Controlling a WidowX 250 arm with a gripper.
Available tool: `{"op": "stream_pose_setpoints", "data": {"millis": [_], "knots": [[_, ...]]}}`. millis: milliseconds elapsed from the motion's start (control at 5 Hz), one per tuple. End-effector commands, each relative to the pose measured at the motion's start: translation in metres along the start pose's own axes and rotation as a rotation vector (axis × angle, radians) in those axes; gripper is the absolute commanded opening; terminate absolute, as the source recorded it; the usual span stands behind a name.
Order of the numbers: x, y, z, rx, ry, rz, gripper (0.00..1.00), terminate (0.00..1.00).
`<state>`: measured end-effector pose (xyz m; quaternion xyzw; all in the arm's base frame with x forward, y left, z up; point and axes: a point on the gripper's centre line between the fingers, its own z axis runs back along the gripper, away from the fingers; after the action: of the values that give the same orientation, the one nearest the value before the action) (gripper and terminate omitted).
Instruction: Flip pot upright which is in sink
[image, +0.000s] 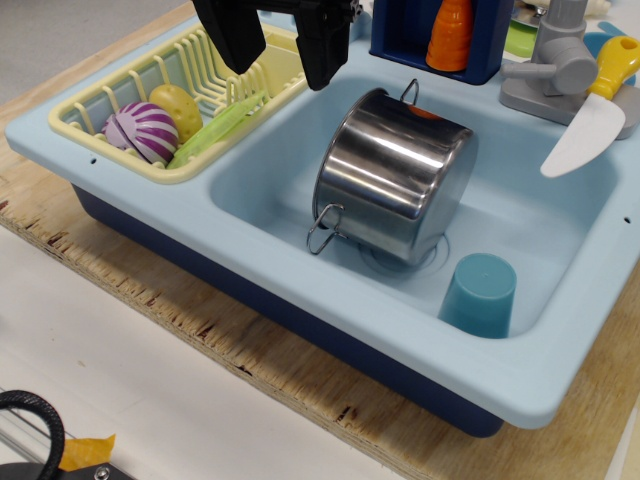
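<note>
Pot (395, 175) sits in the basin of the sink (290, 300), roughly centre, tilted steeply: neither mouth-down nor upright, the shiny wall facing the camera. Which end points where is hard to tell from this angle; the upper rim leans toward the back wall, the lower end rests over the drain ring. One wire handle hangs at the lower left, the other pokes up at the top rim. Cup (480, 295), teal, mouth-down, stands just beside the pot at the front right corner of the basin; whether they touch I cannot tell. Gripper (282, 42) hovers above the basin's back left corner, near the dish rack (100, 105), apart from the pot. Its two black fingers (322, 50) stand spread with a clear gap between them and nothing held. Rack holds a striped purple piece, a potato-like piece and a green strip. Faucet (555, 70) at back right, a toy knife (600, 110) lying beside it, an orange piece in the blue holder behind. Sink unit rests on a plywood board on the bench (150, 400). Judgement: task is partway at best. The pot is off its flat rest but not standing on its base, so what is left is to take the rim or handle and set it upright.
</note>
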<state>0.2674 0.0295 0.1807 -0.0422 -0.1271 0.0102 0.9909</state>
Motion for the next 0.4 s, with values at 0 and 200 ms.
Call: {"op": "stream_pose_setpoints", "data": {"millis": [0, 200], "knots": [[0.0, 0.0, 0.0, 0.0, 0.0, 0.0, 1.0, 0.0], [-0.0031, -0.0037, -0.0055, -0.082, 0.001, 0.03, 1.0, 0.0]]}}
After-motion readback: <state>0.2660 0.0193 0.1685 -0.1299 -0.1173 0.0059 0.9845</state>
